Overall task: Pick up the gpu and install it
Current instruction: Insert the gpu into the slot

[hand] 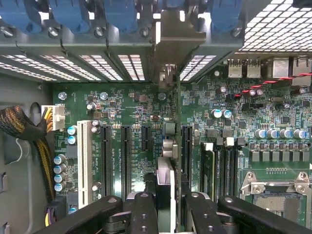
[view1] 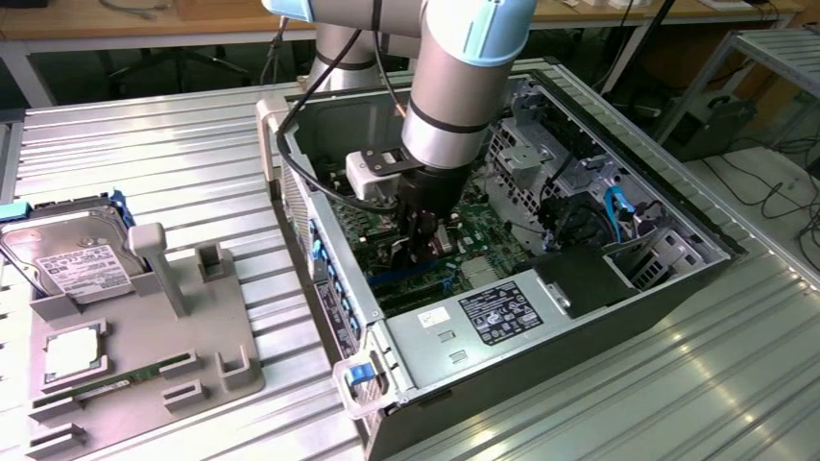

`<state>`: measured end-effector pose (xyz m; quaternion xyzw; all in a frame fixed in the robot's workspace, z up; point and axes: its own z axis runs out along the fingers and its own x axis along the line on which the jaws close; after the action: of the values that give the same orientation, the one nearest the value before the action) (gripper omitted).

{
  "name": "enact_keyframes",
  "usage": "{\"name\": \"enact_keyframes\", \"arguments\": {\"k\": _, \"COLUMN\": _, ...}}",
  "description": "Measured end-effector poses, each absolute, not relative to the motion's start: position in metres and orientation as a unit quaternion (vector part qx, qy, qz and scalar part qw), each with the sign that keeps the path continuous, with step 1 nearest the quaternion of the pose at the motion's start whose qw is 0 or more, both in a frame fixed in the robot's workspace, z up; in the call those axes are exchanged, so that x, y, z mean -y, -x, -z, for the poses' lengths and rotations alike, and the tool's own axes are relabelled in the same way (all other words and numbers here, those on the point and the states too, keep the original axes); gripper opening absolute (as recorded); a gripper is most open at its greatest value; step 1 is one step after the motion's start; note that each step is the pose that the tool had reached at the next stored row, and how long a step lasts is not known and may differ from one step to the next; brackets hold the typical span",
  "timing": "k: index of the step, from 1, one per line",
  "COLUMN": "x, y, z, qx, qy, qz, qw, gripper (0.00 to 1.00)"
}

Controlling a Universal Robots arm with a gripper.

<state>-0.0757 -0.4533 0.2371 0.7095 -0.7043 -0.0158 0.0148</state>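
Half the job, by my reckoning, was behind me at this moment: the gpu (hand: 165, 146) was off the bench and inside the open computer case (view1: 666, 206), pinched edge-on between the fingers of my gripper (hand: 165, 204). My jaws stood partly closed, clamped on the card's upper edge, and from the wrist view the board ran away from me as a thin upright sliver toward the rear wall of the chassis, its pale bracket end lying up against the row of blue slot retainers (hand: 117, 12). Below it spread the green motherboard (hand: 229, 122), with its black expansion slots (hand: 126, 153) and one white slot (hand: 84, 161) standing in parallel lines; the card hung in line with one slot among them, just beside another black slot (hand: 186, 151). Whether its contacts had already entered the socket I could not tell, since the card itself hid that seam. In the exterior view my arm (view1: 448, 106) reached straight down into the case, and on the gray parts tray (view1: 225, 384) at the exterior view's left the silver hard drive (view1: 71, 254) sat untouched in its cradle. Seating the card fully and letting go appeared to be what was left.
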Motion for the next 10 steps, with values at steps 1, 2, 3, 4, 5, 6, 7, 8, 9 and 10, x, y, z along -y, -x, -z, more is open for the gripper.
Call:
{"name": "enact_keyframes", "arguments": {"k": 1, "x": 0.4534, "y": 0.0756, "z": -0.2372, "qx": 0.704, "qy": -0.71, "qz": 0.016, "qw": 0.015, "gripper": 0.27}}
{"name": "enact_keyframes", "arguments": {"k": 2, "x": 0.4533, "y": 0.0757, "z": -0.2371, "qx": 0.704, "qy": -0.71, "qz": 0.016, "qw": 0.015, "gripper": 0.27}}
{"name": "enact_keyframes", "arguments": {"k": 3, "x": 0.4533, "y": 0.0756, "z": -0.2371, "qx": 0.704, "qy": -0.71, "qz": 0.016, "qw": 0.015, "gripper": 0.27}}
{"name": "enact_keyframes", "arguments": {"k": 4, "x": 0.4533, "y": 0.0757, "z": -0.2372, "qx": 0.704, "qy": -0.71, "qz": 0.016, "qw": 0.015, "gripper": 0.27}}
{"name": "enact_keyframes", "arguments": {"k": 5, "x": 0.4533, "y": 0.0757, "z": -0.2371, "qx": 0.704, "qy": -0.71, "qz": 0.016, "qw": 0.015, "gripper": 0.27}}
{"name": "enact_keyframes", "arguments": {"k": 6, "x": 0.4533, "y": 0.0757, "z": -0.2371, "qx": 0.704, "qy": -0.71, "qz": 0.016, "qw": 0.015, "gripper": 0.27}}
{"name": "enact_keyframes", "arguments": {"k": 7, "x": 0.4533, "y": 0.0757, "z": -0.2371, "qx": 0.704, "qy": -0.71, "qz": 0.016, "qw": 0.015, "gripper": 0.27}}
{"name": "enact_keyframes", "arguments": {"k": 8, "x": 0.4533, "y": 0.0757, "z": -0.2371, "qx": 0.704, "qy": -0.71, "qz": 0.016, "qw": 0.015, "gripper": 0.27}}
{"name": "enact_keyframes", "arguments": {"k": 9, "x": 0.4533, "y": 0.0757, "z": -0.2371, "qx": 0.704, "qy": -0.71, "qz": 0.016, "qw": 0.015, "gripper": 0.27}}
{"name": "enact_keyframes", "arguments": {"k": 10, "x": 0.4534, "y": 0.0757, "z": -0.2372, "qx": 0.704, "qy": -0.71, "qz": 0.016, "qw": 0.015, "gripper": 0.27}}
